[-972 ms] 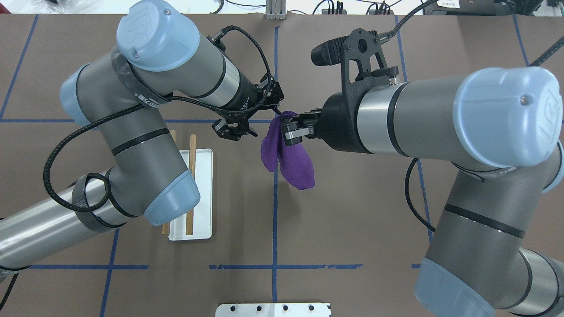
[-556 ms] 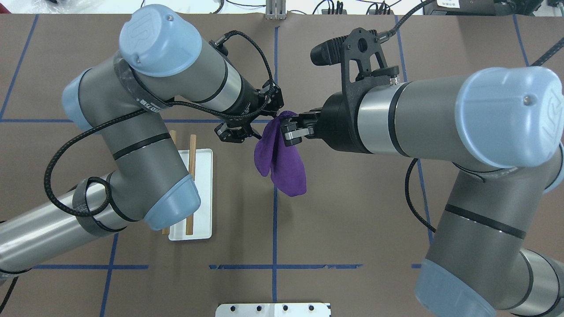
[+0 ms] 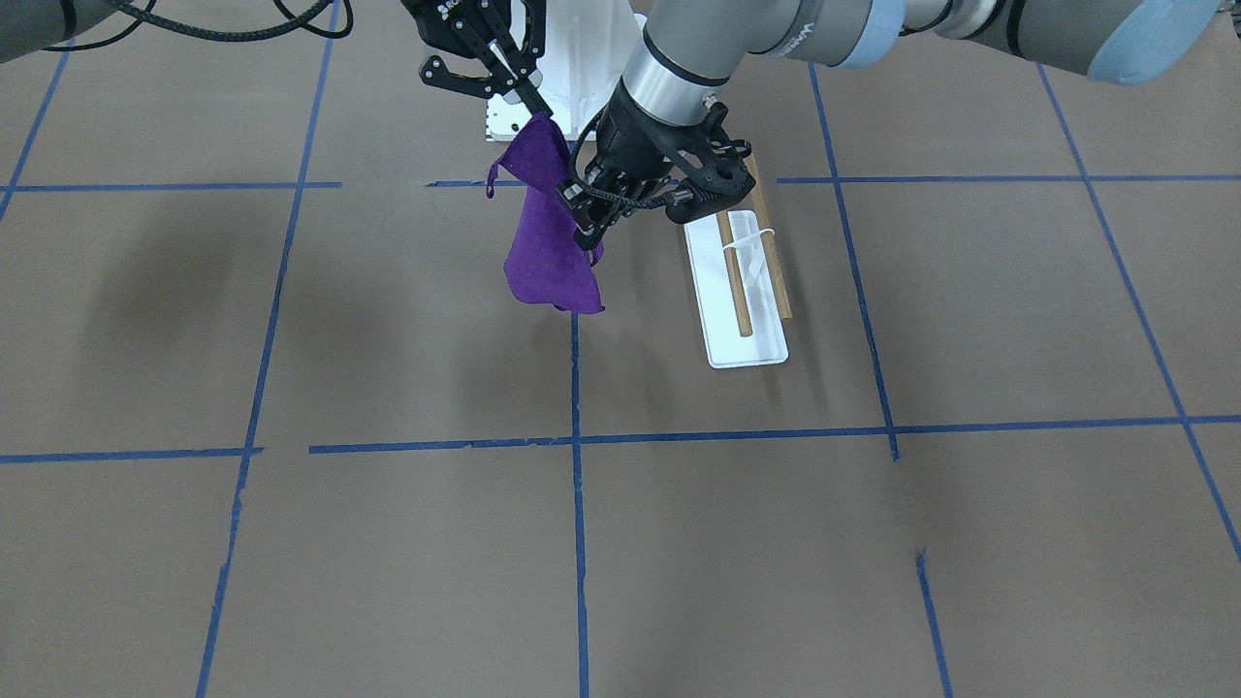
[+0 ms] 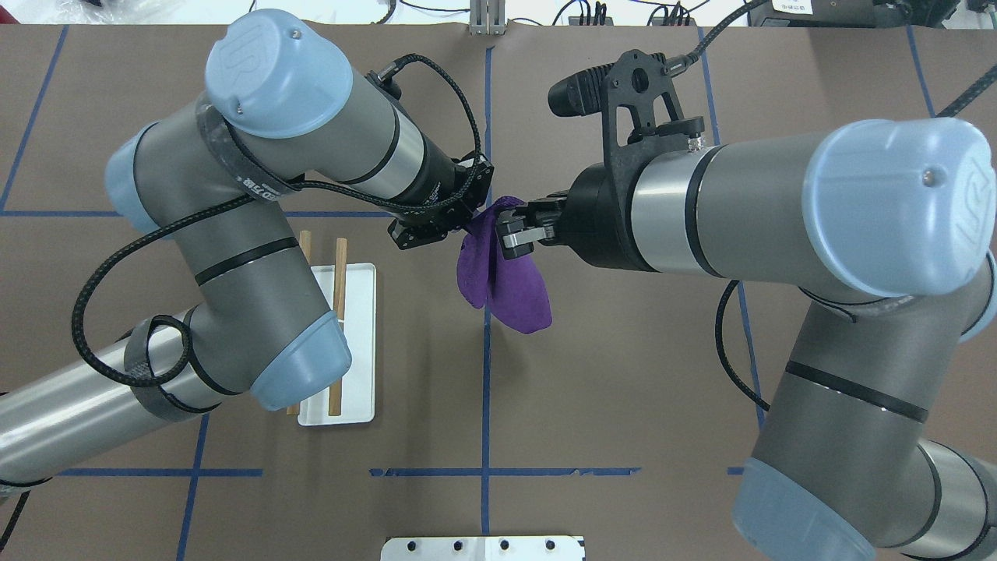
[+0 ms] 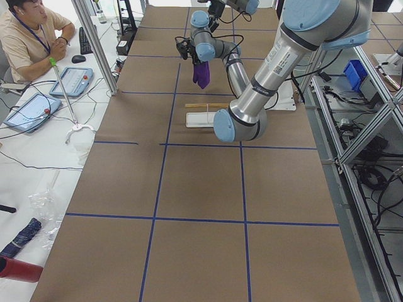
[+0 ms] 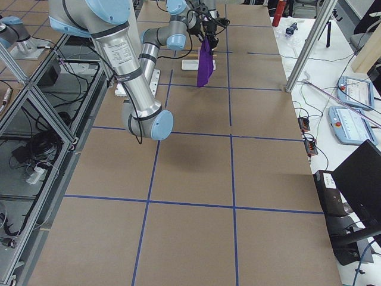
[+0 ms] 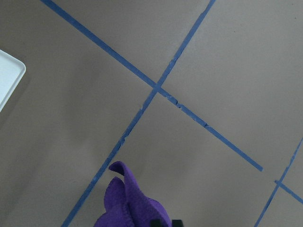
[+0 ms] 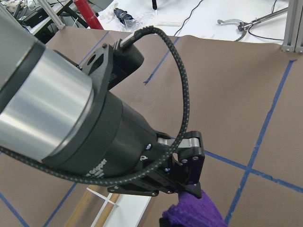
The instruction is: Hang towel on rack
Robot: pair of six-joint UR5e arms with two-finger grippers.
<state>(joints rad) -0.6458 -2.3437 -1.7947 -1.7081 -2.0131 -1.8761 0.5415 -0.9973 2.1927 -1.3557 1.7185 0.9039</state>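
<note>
The purple towel (image 4: 510, 288) hangs in the air over the table's middle, and it also shows in the front view (image 3: 545, 242). My right gripper (image 4: 508, 232) is shut on its top corner, seen in the front view (image 3: 528, 109). My left gripper (image 4: 461, 231) has come in from my left and looks shut on the towel's side edge, partway down, seen in the front view (image 3: 585, 221). The rack (image 4: 358, 327) stands on the table to the left, under my left arm. Its white base (image 3: 751, 334) and two wooden rods (image 3: 739, 291) carry nothing.
A white bolted pedestal (image 4: 483, 548) sits at the near table edge, also in the front view (image 3: 572, 58). Blue tape lines cross the brown table (image 4: 623, 389). An operator (image 5: 28, 34) sits beyond the far edge.
My left gripper stayed at the towel's side edge and closed there. The towel swung slightly. My right arm stayed still.
</note>
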